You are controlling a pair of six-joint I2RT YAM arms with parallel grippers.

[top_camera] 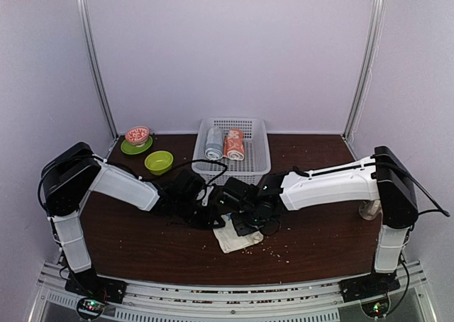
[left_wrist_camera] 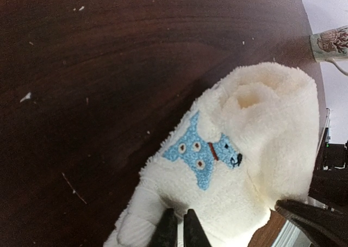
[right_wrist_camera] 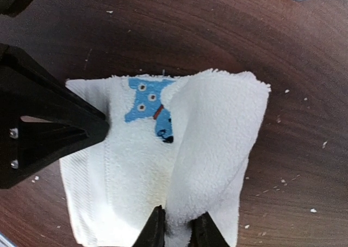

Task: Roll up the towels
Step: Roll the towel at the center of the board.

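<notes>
While the left gripper (left_wrist_camera: 179, 232) pinches the cream towel (left_wrist_camera: 255, 149), its roll points lengthwise at the right gripper (right_wrist_camera: 179, 229), narrowly astride, grip unclear.

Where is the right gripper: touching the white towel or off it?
Touching. In the right wrist view the right gripper pinches a fold of the white towel between its fingertips.

"Where is the loose towel (top_camera: 232, 240) lying?"
"On the desk (top_camera: 142, 245), just before the basket (top_camera: 255, 169)."
"And the rest?"
"The left roll (top_camera: 213, 143) and right roll (top_camera: 235, 145) are sitting side by side in the basket; two bowls (top_camera: 158, 162) are standing left of it."
</notes>
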